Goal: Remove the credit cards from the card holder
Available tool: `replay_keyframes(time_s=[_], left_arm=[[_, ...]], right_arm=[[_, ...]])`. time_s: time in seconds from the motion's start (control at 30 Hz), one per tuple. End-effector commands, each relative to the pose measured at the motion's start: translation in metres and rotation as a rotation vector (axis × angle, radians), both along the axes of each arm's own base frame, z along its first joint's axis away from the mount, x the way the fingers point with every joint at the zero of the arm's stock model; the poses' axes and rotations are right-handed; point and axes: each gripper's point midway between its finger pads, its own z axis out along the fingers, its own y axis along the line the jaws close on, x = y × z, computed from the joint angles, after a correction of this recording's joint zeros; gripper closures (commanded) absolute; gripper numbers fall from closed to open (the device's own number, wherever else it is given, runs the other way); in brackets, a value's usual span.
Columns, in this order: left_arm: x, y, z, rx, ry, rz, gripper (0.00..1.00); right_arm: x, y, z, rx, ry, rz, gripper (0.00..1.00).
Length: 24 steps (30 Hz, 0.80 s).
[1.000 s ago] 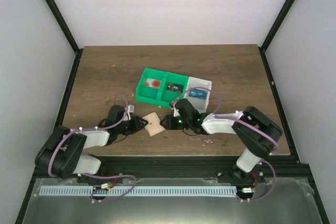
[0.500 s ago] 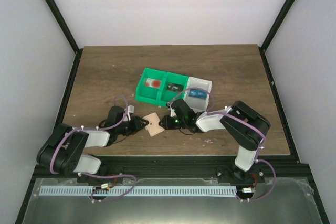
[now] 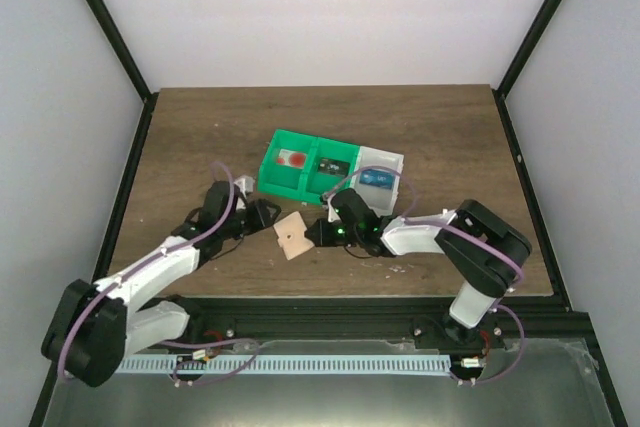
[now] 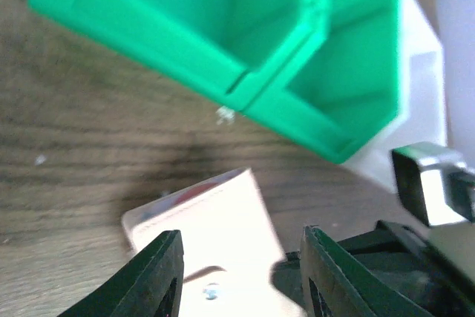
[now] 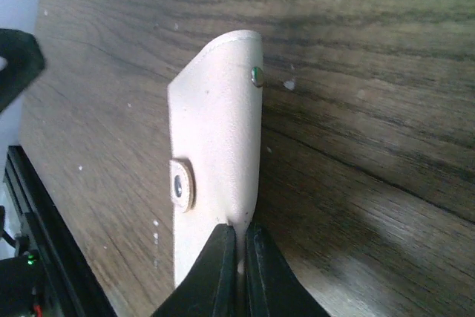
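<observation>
The card holder (image 3: 291, 235) is a closed tan-pink wallet with a snap, held tilted just above the wood in the middle front. My right gripper (image 3: 318, 232) is shut on its right edge. In the right wrist view the fingertips (image 5: 240, 257) pinch the holder (image 5: 215, 146) at its fold. My left gripper (image 3: 262, 215) stands open at the holder's left corner. In the left wrist view its fingers (image 4: 159, 280) stand apart on either side of the holder (image 4: 215, 228) without pressing it. A red strip (image 4: 185, 194) shows at the holder's far edge.
Two joined green bins (image 3: 300, 169) and a white bin (image 3: 380, 169) stand behind the holder, close to both grippers. They hold a red-marked card (image 3: 293, 159), a dark card (image 3: 333, 166) and a blue card (image 3: 376, 178). The green bins (image 4: 223, 27) fill the top of the left wrist view.
The right gripper has closed onto the holder's edge. The left gripper has opened wider and its arm has stretched out, drawing the gripper up and left of the holder.
</observation>
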Motion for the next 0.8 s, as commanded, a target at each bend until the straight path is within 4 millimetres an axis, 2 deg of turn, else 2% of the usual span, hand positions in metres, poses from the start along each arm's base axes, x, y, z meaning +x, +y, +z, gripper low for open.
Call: replay_keyframes(time_s=[0.0, 0.07, 0.13, 0.2, 0.37, 0.57, 0.77], left_arm=[[-0.012, -0.002, 0.012, 0.113, 0.011, -0.008, 0.54], [-0.017, -0.021, 0.017, 0.081, 0.012, -0.049, 0.58], [-0.022, -0.036, 0.014, 0.050, 0.031, -0.088, 0.60], [-0.025, -0.044, 0.004, 0.069, 0.060, -0.103, 0.61], [-0.026, -0.049, -0.014, 0.114, 0.100, -0.120, 0.61], [-0.027, -0.040, -0.028, 0.177, 0.124, -0.108, 0.63], [-0.032, -0.045, -0.038, 0.156, 0.147, -0.130, 0.63]], right_arm=[[0.005, 0.002, 0.019, 0.024, -0.046, -0.040, 1.00], [0.006, 0.003, 0.023, 0.017, -0.059, -0.050, 1.00], [0.005, 0.005, 0.026, 0.010, -0.073, -0.053, 1.00], [0.003, 0.007, 0.029, 0.009, -0.084, -0.053, 0.99], [-0.001, 0.008, 0.033, 0.002, -0.101, -0.051, 0.99], [-0.001, 0.007, 0.035, -0.001, -0.112, -0.052, 0.99], [-0.002, 0.010, 0.035, 0.006, -0.113, -0.045, 0.99]])
